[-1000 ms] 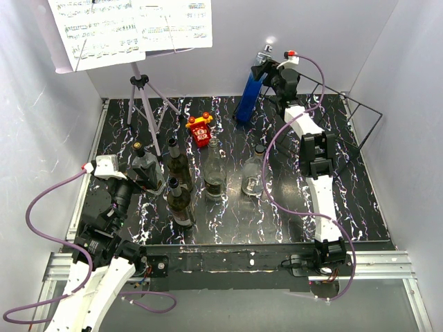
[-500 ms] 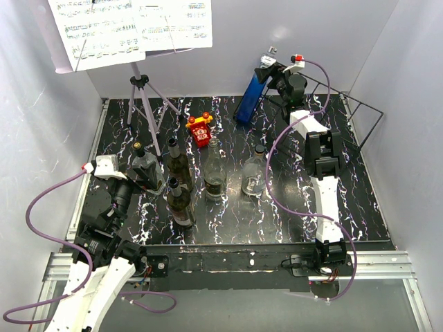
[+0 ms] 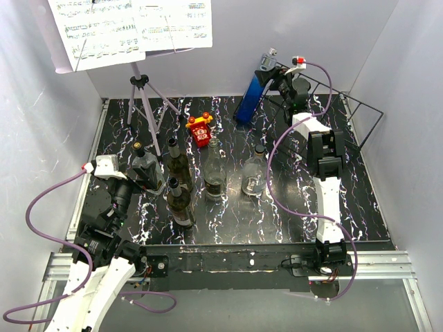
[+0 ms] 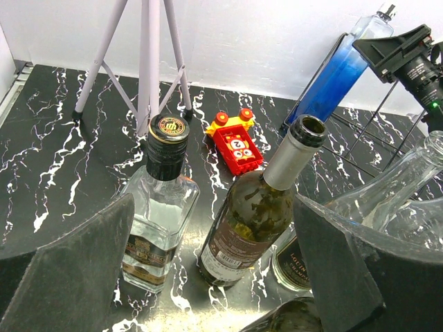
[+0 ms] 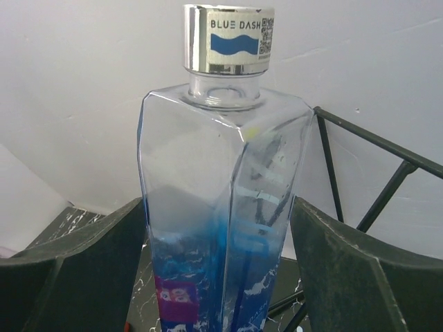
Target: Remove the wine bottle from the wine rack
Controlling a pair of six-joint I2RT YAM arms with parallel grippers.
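The wine bottle (image 3: 253, 93), a tall clear square bottle with blue liquid and a silver cap, leans on the black wire wine rack (image 3: 354, 109) at the back. It also shows in the right wrist view (image 5: 221, 173) and the left wrist view (image 4: 338, 77). My right gripper (image 3: 273, 71) is closed on the bottle's upper body (image 5: 218, 204) and grips it. One pad is against each side, and the left pad is at its edge. Rack rods (image 5: 387, 162) show behind the bottle. My left gripper (image 3: 144, 174) is open and empty (image 4: 213, 200) above the bottles at the left.
A tripod music stand (image 3: 144, 97) with sheet music stands at the back left. A red toy (image 3: 199, 130) lies mid-back. Several glass bottles stand mid-table, among them a square clear one (image 4: 156, 207), a dark green one (image 4: 252, 207) and a clear one (image 3: 252, 174). Grey walls close in on three sides.
My right gripper has shifted right and slightly to the front with the bottle's top. The bottle's cap has tipped a little to the right. The left arm has not moved.
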